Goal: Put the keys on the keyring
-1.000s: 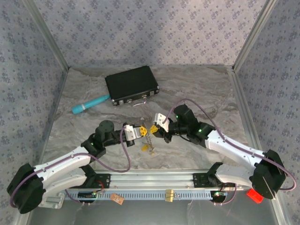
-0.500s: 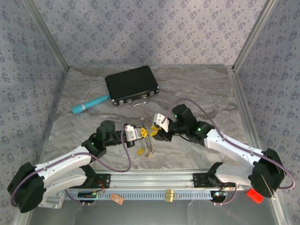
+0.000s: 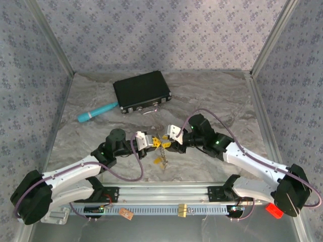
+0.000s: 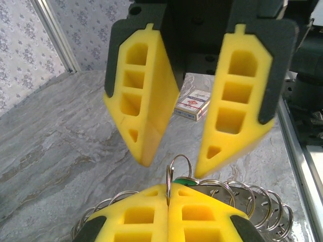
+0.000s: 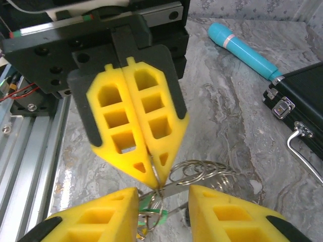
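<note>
1. The left gripper (image 4: 169, 194) has its yellow fingers pressed flat together, with a thin wire loop of the keyring (image 5: 204, 174) nipped right at the tips.
2. The keyring is up off the table (image 3: 217, 101), held between the two arms in the middle of the workspace. Its stack of wire coils fans out behind the pinch.
3. The right gripper (image 5: 162, 196) faces it nose to nose. Its fingers stand partly apart and grip nothing; the pinched wire and the left tips sit in the gap.
4. The keys (image 3: 162, 160) hang just below the meeting point. A green key (image 5: 151, 216) shows right under the pinch, between the right fingers. I cannot tell whether any key is fully threaded on.
5. My read is that this is the threading step, with the left arm as the vice and the right doing the fine work.
6. To do it well, the left pinch should stay hard and motionless, because a thin wire between plastic fingers will likely twist if nudged.
7. The right fingers should close on a key's plastic head, not its blade, so the hole stays free.
8. The approach should be slow and along the wire's own curve, working the hole onto the split end, not pushing sideways.
9. The main risk is that the right fingers bump the left tips and knock the loop loose, since the two sets nearly touch.
</note>
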Motion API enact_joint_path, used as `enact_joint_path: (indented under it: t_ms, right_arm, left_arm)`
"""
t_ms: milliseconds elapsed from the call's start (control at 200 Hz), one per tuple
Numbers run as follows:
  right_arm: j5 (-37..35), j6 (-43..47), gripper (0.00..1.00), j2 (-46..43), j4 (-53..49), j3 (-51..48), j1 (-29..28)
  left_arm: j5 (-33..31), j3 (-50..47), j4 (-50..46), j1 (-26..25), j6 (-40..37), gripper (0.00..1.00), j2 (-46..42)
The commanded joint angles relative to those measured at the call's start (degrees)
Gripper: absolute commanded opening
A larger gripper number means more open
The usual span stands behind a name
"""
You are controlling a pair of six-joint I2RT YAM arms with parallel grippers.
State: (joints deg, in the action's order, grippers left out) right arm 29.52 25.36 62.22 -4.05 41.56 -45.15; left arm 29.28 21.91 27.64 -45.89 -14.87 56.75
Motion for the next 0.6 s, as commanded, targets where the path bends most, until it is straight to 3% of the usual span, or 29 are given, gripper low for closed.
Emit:
enact_joint_path:
  t_ms: [0,355,520,595]
  right_arm:
    - [-1.0,1.1,0.31,0.5,0.7,1.2,-0.3]
    - [1.8,1.0,0.19,2.4,1.1,2.3,-1.1]
    - [2.2,1.2,0.0,2.7,1.0,2.5,-1.3]
    - [1.3,1.8,0.0,2.4,-0.2,2.6,-1.3]
  left_arm:
    - [3.1,0.1,4.1,-0.5,1.0,0.0,0.0]
    - [4.5,0.2,5.0,-0.5,1.1,0.0,0.6]
    - [3.5,0.8,5.2,-0.4,1.8,0.0,1.6]
    - [1.6,1.5,2.6,-0.4,1.6,0.13,1.6]
